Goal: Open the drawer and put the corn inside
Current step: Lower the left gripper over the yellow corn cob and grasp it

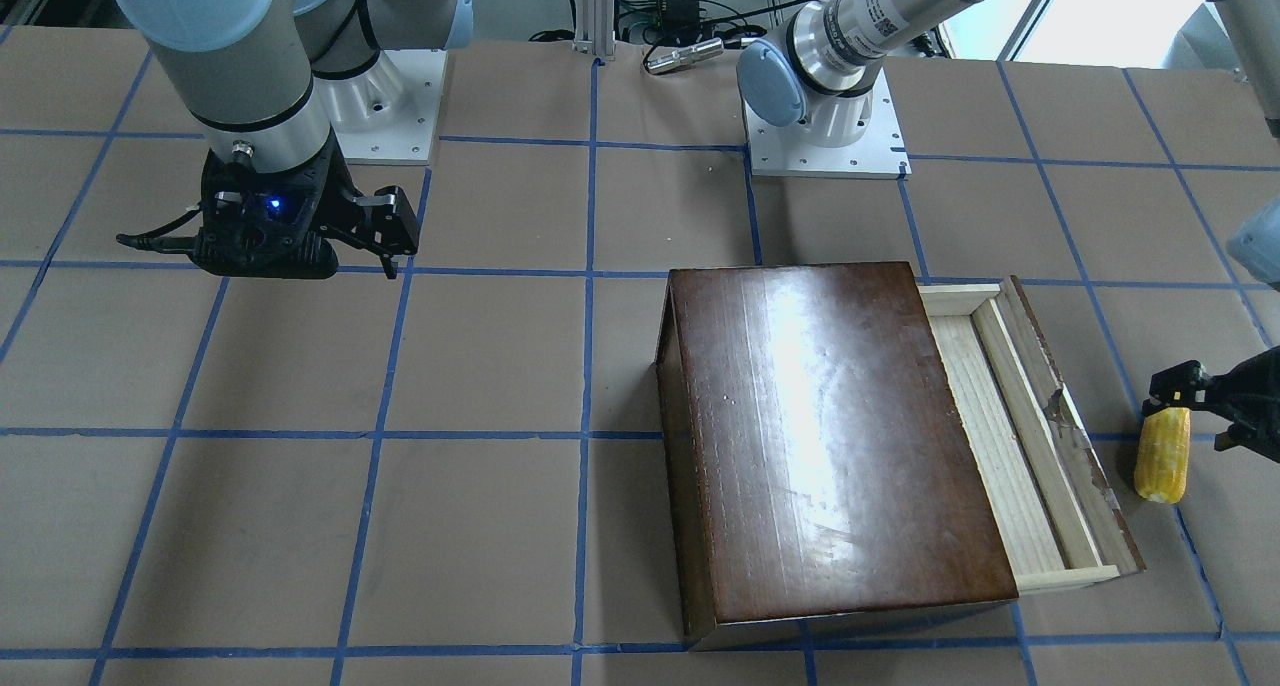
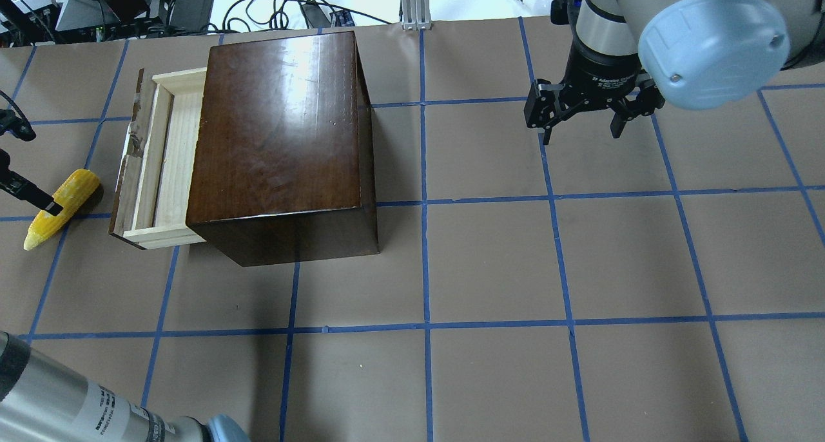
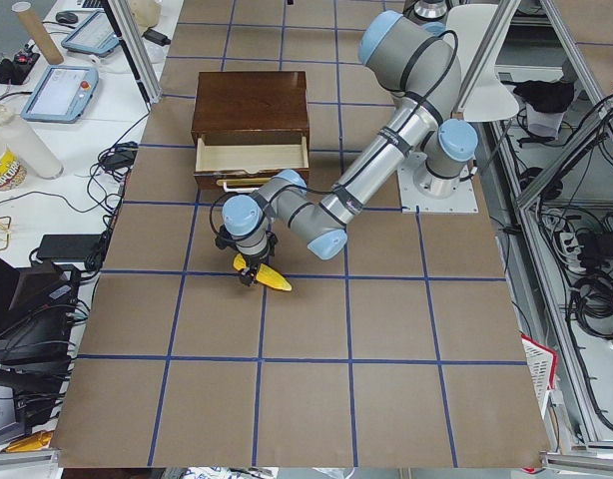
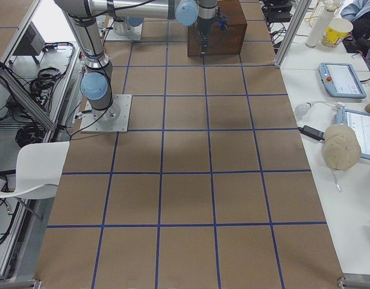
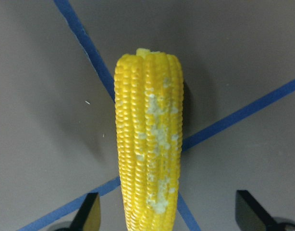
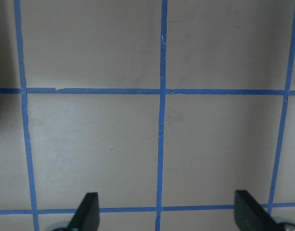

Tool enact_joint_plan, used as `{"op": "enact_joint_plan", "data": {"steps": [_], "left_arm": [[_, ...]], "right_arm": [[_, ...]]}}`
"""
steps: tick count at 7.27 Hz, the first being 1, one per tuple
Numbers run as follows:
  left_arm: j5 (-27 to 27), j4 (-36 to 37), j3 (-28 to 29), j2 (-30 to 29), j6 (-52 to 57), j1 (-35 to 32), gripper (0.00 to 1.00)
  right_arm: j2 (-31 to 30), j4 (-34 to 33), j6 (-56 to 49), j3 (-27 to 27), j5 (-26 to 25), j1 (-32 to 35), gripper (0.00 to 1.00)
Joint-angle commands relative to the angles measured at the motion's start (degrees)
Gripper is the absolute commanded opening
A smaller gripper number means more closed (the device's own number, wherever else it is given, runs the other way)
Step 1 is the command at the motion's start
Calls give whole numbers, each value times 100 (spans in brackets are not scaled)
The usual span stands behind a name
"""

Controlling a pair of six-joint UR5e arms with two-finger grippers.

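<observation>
The drawer is pulled partly out of the dark-brown box, and its pale wood tray shows empty; it also shows in the overhead view. The yellow corn lies on the table just beyond the drawer's front panel, and shows in the overhead view too. My left gripper is open above the corn. In the left wrist view the corn runs between the two fingertips, with gaps on both sides. My right gripper is open and empty, well away from the box.
The table is brown paper with blue tape grid lines. The box stands in the left half of the overhead view. The arm base plates are at the robot's edge.
</observation>
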Motion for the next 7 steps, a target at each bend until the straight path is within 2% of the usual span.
{"op": "enact_joint_plan", "data": {"steps": [1,2,3,4,7], "left_arm": [[-117,99,14,-175,-36,-4,95],[-117,99,14,-193,-45,-4,68],[-125,108,14,-193,-63,-13,20],[-125,99,57,-193,-89,-30,0],[-134,90,154,-10,-150,-117,0]], "right_arm": [[0,0,0,0,-2,0,100],[0,0,0,0,-2,0,100],[-9,-9,0,0,-2,0,100],[0,-9,0,0,-2,0,100],[0,0,0,0,-2,0,100]]}}
